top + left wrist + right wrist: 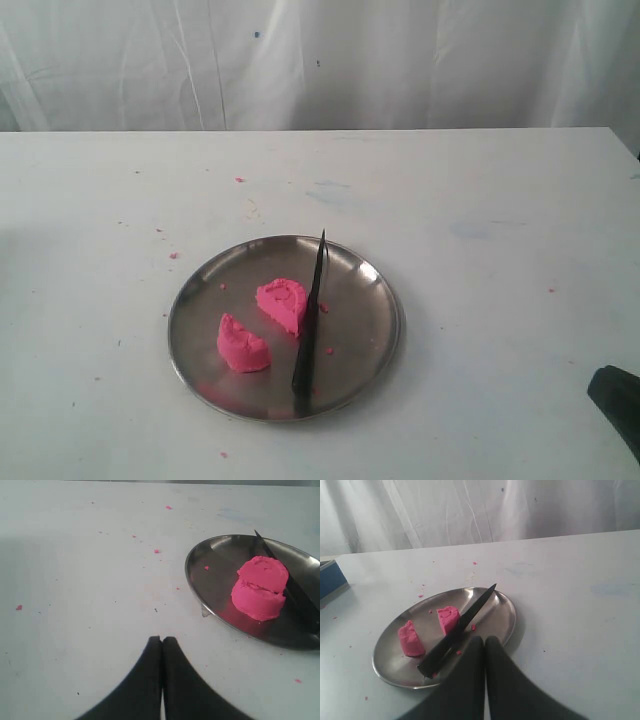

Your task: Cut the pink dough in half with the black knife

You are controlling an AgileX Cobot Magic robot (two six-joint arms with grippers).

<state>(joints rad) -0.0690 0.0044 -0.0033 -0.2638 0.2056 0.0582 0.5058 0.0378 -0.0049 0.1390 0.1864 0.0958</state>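
- Hovering low over the white desk [480, 200], the left gripper [161, 641] has its two black fingers nearly together, with nothing visible between them.
- The right gripper [485, 640] is closed and empty, high above the desk and well to the right of a round steel plate [365, 320].
- On the plate, the pink dough [283, 303] lies as two half-round pieces, the other piece [243, 345] nearer, with a clear gap between them.
- The black knife [308, 325] lies flat on the plate along the farther piece, its tip pointing away. Whether they touch is unclear.
- Judging by this, the cut is finished and the knife set down, so nothing seems left to do.
- Tiny pink crumbs [240, 180] dot the desk beyond the plate.
- In the exterior view, only a black sliver of the right arm [615, 395] shows.
- A blue object [330, 577] is cut off at the frame edge and cannot be identified.
- A white curtain [400, 60] hangs behind.
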